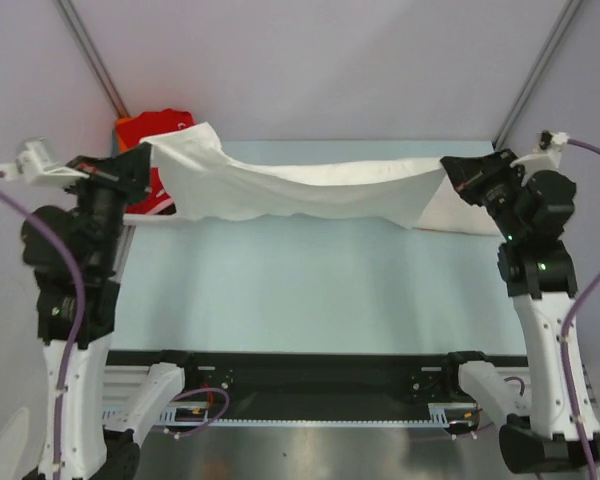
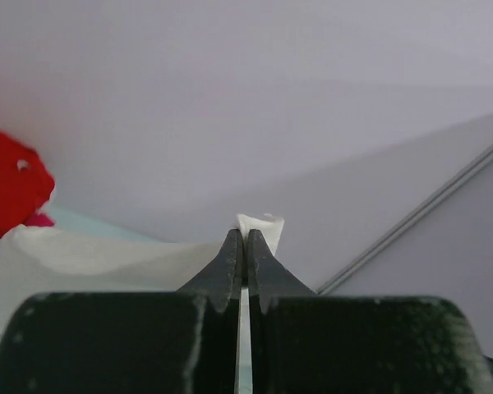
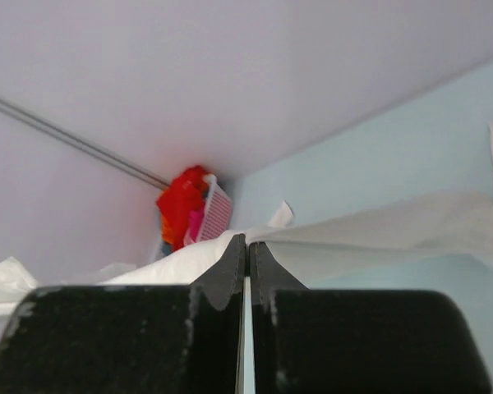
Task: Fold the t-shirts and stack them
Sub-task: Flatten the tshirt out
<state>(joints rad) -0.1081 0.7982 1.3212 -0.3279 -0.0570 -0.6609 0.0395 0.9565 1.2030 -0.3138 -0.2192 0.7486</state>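
Spanning left to right, the white t-shirt (image 1: 300, 185) hangs stretched and sagging above the far half of the desk (image 1: 310, 290). Its left end is clamped tight in the left fingers (image 2: 228, 267), its right end in the right fingers (image 3: 230, 267). A red t-shirt (image 1: 160, 125) sits bunched at the far-left corner, in the basket (image 3: 218, 215).
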